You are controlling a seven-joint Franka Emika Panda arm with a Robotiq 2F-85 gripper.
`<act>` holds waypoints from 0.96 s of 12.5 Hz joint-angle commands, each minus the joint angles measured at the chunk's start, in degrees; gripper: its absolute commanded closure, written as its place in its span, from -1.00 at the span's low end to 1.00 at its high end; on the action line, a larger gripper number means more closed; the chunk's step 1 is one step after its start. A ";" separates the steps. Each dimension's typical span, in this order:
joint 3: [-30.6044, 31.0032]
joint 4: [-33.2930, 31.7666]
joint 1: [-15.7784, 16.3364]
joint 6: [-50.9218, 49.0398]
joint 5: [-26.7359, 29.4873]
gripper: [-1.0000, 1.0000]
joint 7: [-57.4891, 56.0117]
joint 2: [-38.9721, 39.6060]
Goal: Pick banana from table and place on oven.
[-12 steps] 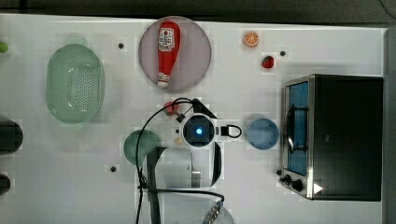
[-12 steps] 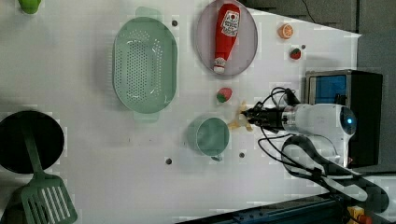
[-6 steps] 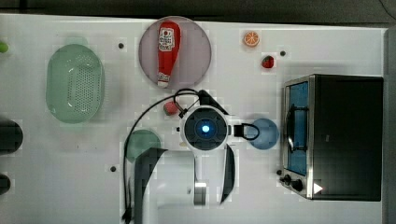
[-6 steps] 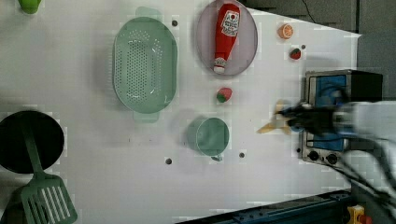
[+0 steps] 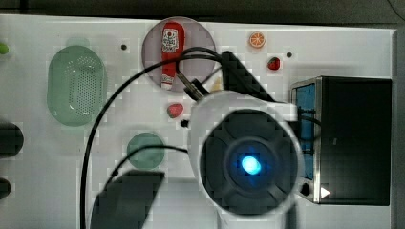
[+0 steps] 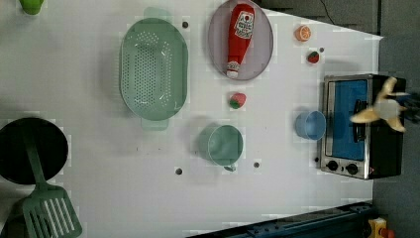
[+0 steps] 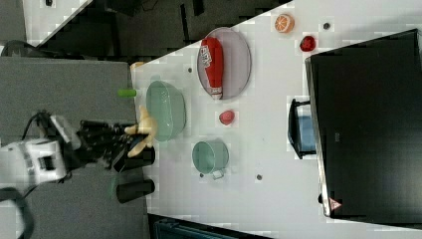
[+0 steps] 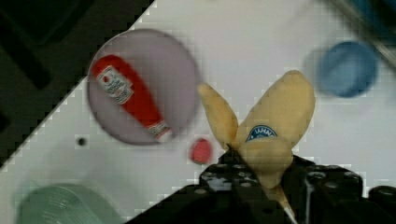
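Carrying — the banana (image 8: 273, 135), pale cream-yellow with peel strips splayed, clamped in the claw (image 8: 266, 175) by its lower end and held clear of the table (image 6: 99, 173); it hangs high up, still short of the oven (image 6: 391, 158)

Step in hand, as judged: lift done or nearly so, transport and set-down on the black oven top to come. To do it well: bring the fruit well in over the flat black top, away from the door edge, so it cannot slide off the front; lower until the peel strips meet the surface before the claw parts; lift straight away so the strips do not catch on the fingers. The toy looks light and uneven underneath, so it may rock or roll on release

Other items on the table:
- blue cup (image 6: 310, 125), just beside the oven door
- green mug (image 6: 224, 145)
- green colander (image 6: 154, 69)
- grey plate (image 6: 262, 54) bearing a ketchup bottle (image 6: 238, 30)
- two strawberries, one (image 6: 237, 100) near the plate, one (image 6: 312, 57) near the orange slice (image 6: 302, 33)
- green spatula (image 6: 49, 215), black pan (image 6: 29, 148)

Obstructions — none seen on the oven top; the arm's cable (image 5: 110, 109) loops wide over the table
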 commanded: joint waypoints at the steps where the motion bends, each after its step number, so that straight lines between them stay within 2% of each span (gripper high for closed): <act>1: -7.89 1.16 -2.64 -4.68 -0.63 0.53 -2.60 4.74; 5: -19.73 4.18 -3.63 -2.14 -3.06 0.53 -17.11 11.24; 7: -24.56 6.27 -3.65 2.17 -3.10 0.53 -24.81 16.03; 9: -28.06 8.28 -3.68 6.40 -3.11 0.53 -31.23 20.78; 12: -31.43 10.78 -3.72 7.43 -3.11 0.53 -36.68 26.81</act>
